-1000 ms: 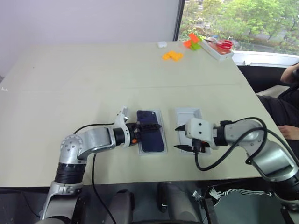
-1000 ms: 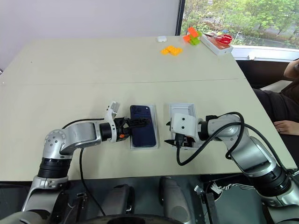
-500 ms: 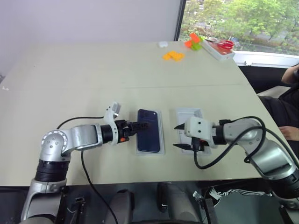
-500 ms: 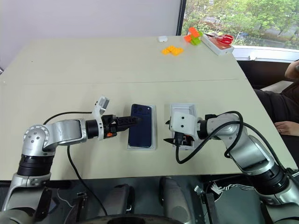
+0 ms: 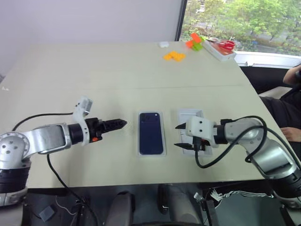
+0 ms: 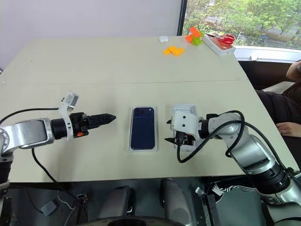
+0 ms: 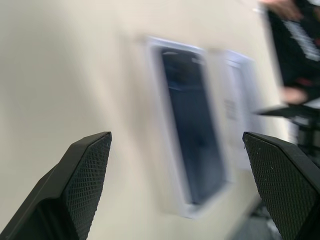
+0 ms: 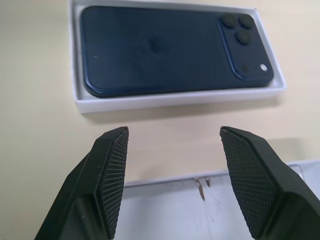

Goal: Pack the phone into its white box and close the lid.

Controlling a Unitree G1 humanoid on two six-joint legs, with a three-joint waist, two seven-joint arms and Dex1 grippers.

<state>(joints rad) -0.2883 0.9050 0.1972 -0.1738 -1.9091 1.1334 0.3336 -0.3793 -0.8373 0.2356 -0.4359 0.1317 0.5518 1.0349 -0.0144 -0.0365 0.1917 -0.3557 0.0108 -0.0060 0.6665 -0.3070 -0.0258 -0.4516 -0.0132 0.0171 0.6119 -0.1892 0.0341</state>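
The phone lies flat and face down inside the white box, its camera cluster at the far end, near the front middle of the desk. It sits squarely within the low rim, so the packing half of the job looks done and only the cover is left.

Just to the right of the box, a little apart from it, lies the lid, its pale side up and parallel to the box, which keeps it within easy reach for a short sideways carry. The right gripper hangs over the near end of the lid, pointing toward the box; its jaws are parted to a moderate width and hold nothing, the fingers spaced along the lid's long edge in the right wrist view. The gripper would have to turn to pick the lid up by its long sides.

The left gripper is off to the left of the box, well clear of it, with its jaws spread wide and empty, which leaves the box free for the lid to come across.

At the far right corner of the desk lie some orange and green blocks and a white tray, well apart from the work.
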